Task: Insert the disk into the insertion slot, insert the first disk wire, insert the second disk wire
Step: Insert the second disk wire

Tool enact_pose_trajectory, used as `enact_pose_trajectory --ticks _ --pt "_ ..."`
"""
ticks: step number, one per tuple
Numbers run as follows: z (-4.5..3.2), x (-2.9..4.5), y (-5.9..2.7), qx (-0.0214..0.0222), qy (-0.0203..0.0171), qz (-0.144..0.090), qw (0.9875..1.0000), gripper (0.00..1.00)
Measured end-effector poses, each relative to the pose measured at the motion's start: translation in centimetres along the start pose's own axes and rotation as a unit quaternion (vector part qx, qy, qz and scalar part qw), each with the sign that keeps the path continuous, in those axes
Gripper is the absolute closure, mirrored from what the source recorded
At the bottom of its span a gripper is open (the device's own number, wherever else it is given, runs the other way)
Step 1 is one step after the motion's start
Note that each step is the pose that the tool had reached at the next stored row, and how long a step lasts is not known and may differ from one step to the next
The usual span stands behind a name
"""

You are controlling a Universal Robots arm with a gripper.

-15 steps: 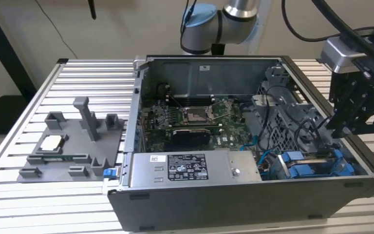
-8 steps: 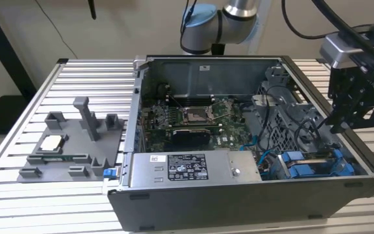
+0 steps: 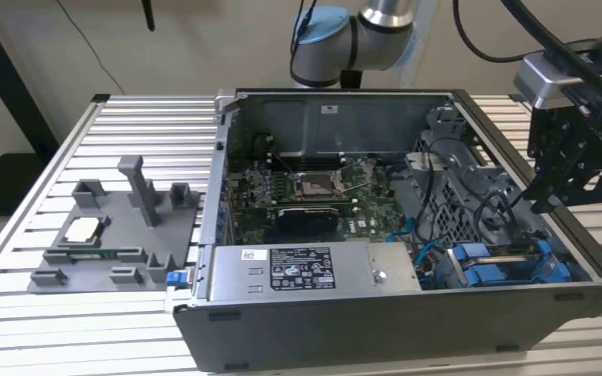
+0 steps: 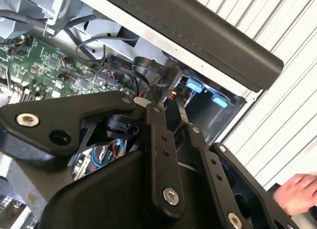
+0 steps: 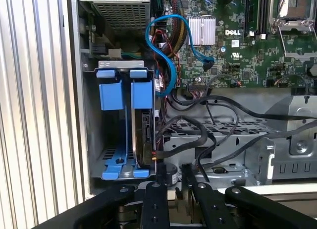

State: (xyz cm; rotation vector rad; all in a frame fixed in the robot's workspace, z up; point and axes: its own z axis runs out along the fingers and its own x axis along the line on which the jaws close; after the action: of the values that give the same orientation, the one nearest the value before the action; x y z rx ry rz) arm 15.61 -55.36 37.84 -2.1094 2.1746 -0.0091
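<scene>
One pincer, jaws narrowly apart, beside disk.

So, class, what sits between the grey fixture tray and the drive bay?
The grey power supply box lies between the fixture tray and the drive bay, in the exterior view.

- The gripper: matt black metal links, with small bright screw heads.
- The insertion slot: bare grey sheet metal with a dull sheen; its clips are smooth bright blue plastic.
- Table: ribbed pale metal, satin finish.
- Fixture tray: matt grey plastic (faintly grainy-looking).
- Blue cable: glossy plastic sheath.
</scene>
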Motion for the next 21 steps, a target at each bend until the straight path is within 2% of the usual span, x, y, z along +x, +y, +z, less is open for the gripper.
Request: enact_pose_trajectory --ticks 2,5,8,13,14,21 --pt "0.01 -0.12 -0.04 -0.0014 0.0004 0.0 1.0 0.73" --pt "0.06 -0.42 -0.33 -0.0091 0.0028 0.0 1.0 0.73" --pt "0.13 -0.64 -0.88 -0.0143 0.0033 0.001 0.9999 0.73" --pt "0.21 -0.86 -1.75 -0.0203 0.0035 0.001 0.9998 0.73" --pt "0.26 -1.0 -2.18 -0.0232 0.0036 0.001 0.9997 0.73" --pt "0.31 -1.57 -2.54 -0.0252 0.0025 0.002 0.9997 0.73"
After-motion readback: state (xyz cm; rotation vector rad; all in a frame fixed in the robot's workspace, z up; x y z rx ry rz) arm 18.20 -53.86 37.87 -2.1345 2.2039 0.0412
